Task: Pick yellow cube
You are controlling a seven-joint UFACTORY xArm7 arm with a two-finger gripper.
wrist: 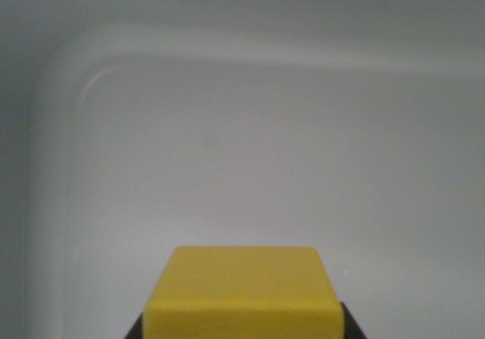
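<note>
Facing camera squarely: yellow cube, tool-clamped.

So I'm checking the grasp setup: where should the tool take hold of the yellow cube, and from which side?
Grip the yellow cube on its two flat side faces, coming straight down from above. Dark tool parts already flank its lower corners on both sides of the wrist view, and the white tray leaves room around it.
</note>
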